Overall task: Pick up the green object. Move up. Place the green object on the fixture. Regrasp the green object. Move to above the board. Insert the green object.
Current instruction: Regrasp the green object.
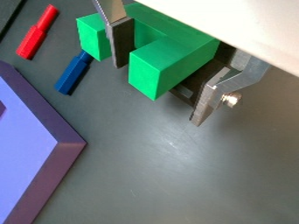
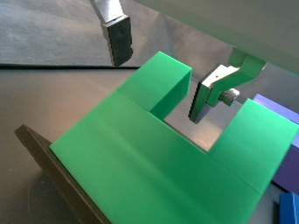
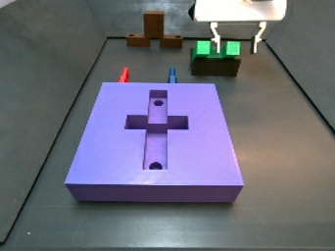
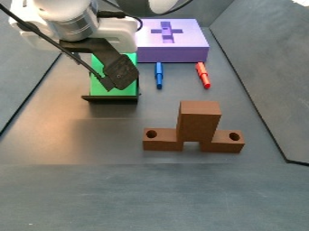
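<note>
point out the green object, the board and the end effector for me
green object (image 1: 162, 66), a wrist view, top face of one arm of the U
board (image 3: 197, 137), a side view, bare purple top face beside the cross slot
end effector (image 3: 233, 43), a side view, midway between its fingertips, at the green object

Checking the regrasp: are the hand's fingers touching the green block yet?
No. In a wrist view the hand straddles the green block on the fixture; a clear gap shows at each finger.
</note>
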